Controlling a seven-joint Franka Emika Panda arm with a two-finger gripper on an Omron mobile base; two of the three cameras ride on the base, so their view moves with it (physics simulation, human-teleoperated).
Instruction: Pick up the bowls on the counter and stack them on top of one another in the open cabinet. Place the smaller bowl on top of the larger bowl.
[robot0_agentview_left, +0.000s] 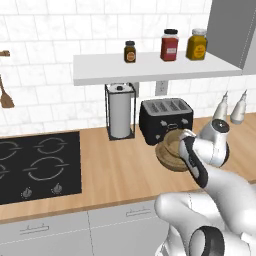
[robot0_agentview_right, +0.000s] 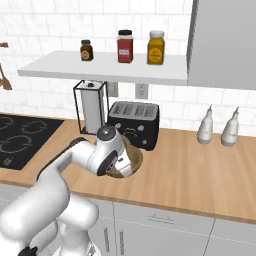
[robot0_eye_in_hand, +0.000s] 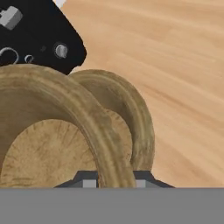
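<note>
Wooden grain fills the near ground of the hand view: the smaller bowl (robot0_eye_in_hand: 48, 131) sits right under the hand, its thick rim arching up between the two finger tips of the gripper (robot0_eye_in_hand: 114, 183), one tip inside the rim and one outside. The fingers stand apart about as wide as the rim is thick; whether they actually press on it I cannot tell. Just behind, touching or very nearly touching it, lies the larger bowl (robot0_eye_in_hand: 127, 113), paler tan.

From the left base view the larger bowl sits on the counter (robot0_agentview_left: 120, 170) in front of the black toaster (robot0_agentview_left: 165, 119), the smaller one above it, with the arm's wrist bent down over them; a good part of both bowls shows past the white arm.

Further back stands a paper towel roll (robot0_agentview_left: 120, 114) in a wire holder, and the hob (robot0_agentview_left: 37, 165) lies off to the left. Above, the open cabinet (robot0_agentview_left: 150, 67) carries three jars (robot0_agentview_left: 169, 45); their labels are too small to read
</note>
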